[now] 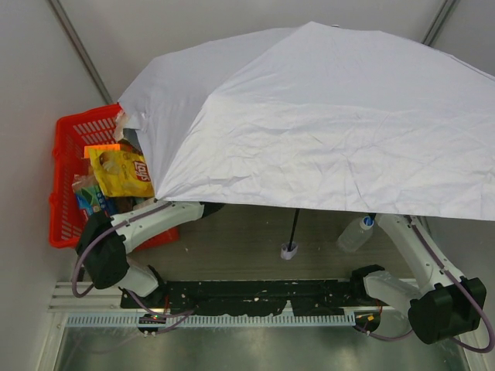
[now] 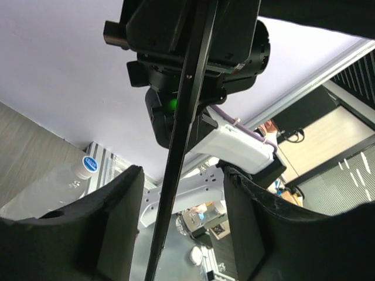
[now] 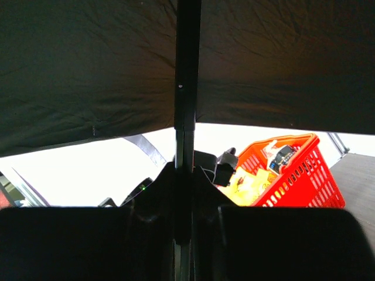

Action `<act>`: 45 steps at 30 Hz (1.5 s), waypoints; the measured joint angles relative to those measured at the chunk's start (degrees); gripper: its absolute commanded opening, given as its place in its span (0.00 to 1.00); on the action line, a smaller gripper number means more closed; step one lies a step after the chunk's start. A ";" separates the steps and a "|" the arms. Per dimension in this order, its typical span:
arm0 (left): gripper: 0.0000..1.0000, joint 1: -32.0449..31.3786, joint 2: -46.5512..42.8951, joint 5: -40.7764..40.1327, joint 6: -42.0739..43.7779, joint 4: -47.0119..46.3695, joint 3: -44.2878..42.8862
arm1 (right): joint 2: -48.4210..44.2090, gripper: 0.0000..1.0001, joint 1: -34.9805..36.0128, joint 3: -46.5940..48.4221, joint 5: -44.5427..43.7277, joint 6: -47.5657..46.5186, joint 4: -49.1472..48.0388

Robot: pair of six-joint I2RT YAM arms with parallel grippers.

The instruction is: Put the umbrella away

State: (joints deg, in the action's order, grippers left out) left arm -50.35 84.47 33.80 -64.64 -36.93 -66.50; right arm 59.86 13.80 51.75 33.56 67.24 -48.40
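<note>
Open umbrella (image 1: 325,131) fills the top view's upper centre and right. Canopy likely light and floppy; shaft (image 3: 187,70) thin, stiff, probably slippery: hold there. Right gripper (image 3: 184,199) pinches the shaft; left gripper (image 2: 183,175) stands spread astride it.

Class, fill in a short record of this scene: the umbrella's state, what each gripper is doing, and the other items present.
umbrella: open, canopy spread wide
handle: below the canopy's near edge
right gripper: shut on the shaft
left gripper: open, straddling the shaft with gaps both sides
red basket: left of canopy, holds snack packets
bottle: clear, blue cap, right of the handle
</note>
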 measured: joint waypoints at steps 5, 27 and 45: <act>0.00 -0.52 0.74 0.81 -0.79 -0.31 -0.09 | 0.00 0.01 0.00 0.00 -0.85 0.72 -0.02; 0.00 -1.92 -1.81 -13.42 10.23 24.11 -3.65 | 10.99 0.68 -0.11 23.69 -20.87 -6.23 36.04; 0.00 -0.90 -1.33 -9.99 1.42 17.03 -1.92 | 12.68 0.60 -3.08 18.58 -20.17 -0.26 26.10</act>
State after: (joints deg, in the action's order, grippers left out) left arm -51.24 83.13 23.81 -63.22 -19.90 -68.42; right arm 72.53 10.72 70.32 13.39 66.98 -22.31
